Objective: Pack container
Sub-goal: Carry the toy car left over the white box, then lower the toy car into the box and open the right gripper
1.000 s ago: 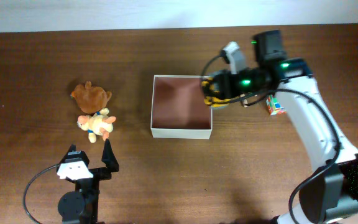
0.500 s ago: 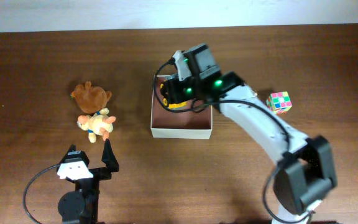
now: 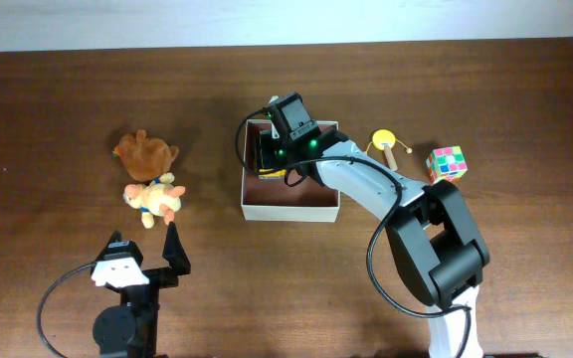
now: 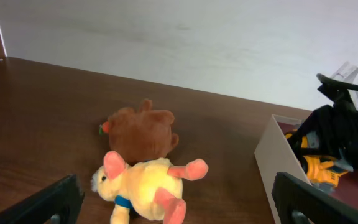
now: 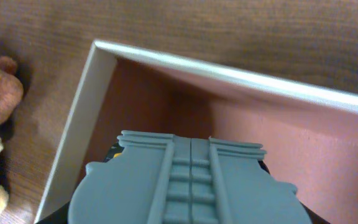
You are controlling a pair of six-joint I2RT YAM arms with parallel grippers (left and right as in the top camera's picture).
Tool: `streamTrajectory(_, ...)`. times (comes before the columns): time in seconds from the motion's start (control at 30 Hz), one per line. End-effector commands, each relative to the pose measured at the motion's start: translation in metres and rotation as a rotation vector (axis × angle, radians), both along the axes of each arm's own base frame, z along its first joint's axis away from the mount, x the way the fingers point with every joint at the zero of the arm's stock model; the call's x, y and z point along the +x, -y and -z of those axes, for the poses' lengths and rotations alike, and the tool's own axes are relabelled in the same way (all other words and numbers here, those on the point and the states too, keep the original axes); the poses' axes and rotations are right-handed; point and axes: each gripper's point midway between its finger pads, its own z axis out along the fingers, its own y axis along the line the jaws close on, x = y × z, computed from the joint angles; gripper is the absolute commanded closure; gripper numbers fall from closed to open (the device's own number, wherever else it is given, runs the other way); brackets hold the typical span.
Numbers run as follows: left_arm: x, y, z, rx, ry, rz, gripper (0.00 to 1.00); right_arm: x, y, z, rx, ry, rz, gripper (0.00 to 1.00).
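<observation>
The container [image 3: 291,210] is a square box with white walls and a pink-brown inside, at the table's middle. My right gripper [image 3: 279,149] reaches into its far left corner, shut on a yellow-and-black toy [image 3: 270,163]. In the right wrist view the closed fingers [image 5: 191,146] hide most of the toy, over the container's floor and left wall [image 5: 73,124]. The left wrist view shows the toy [image 4: 319,169] inside the container wall [image 4: 271,155]. My left gripper [image 3: 145,239] is open and empty, just in front of a yellow plush [image 3: 154,199] and a brown plush [image 3: 145,152].
A yellow drum toy with a stick [image 3: 384,140] and a colour cube [image 3: 447,163] lie right of the container. In the left wrist view the yellow plush [image 4: 148,186] lies between the open fingers, with the brown plush [image 4: 138,130] behind it. A pale wall runs along the far edge.
My right gripper has carried the yellow-and-black toy leftward from the container's right rim to its far left corner. The drum toy is now uncovered. The left arm has not moved.
</observation>
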Motion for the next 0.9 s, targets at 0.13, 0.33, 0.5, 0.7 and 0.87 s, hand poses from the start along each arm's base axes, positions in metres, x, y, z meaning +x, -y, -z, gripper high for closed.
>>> streamTrajectory(0.13,0.000,0.000,0.001,0.020,0.000,0.005,0.01,0.011,-0.007,-0.013,0.022,0.052,0.012,0.32)
streamTrajectory(0.33,0.000,0.000,0.001,0.020,0.001,0.005,0.01,0.010,-0.008,-0.013,0.024,0.051,0.001,0.26)
streamTrajectory(0.5,0.000,0.001,0.001,0.020,0.001,0.005,0.01,0.004,-0.015,-0.014,0.047,0.037,-0.045,0.26)
streamTrajectory(0.7,0.000,0.000,0.001,0.020,0.001,0.005,0.01,0.001,-0.019,-0.048,0.080,0.054,-0.066,0.25)
streamTrajectory(0.87,0.000,0.001,0.002,0.020,0.000,0.005,0.01,0.001,-0.011,-0.095,0.055,0.101,-0.062,0.25)
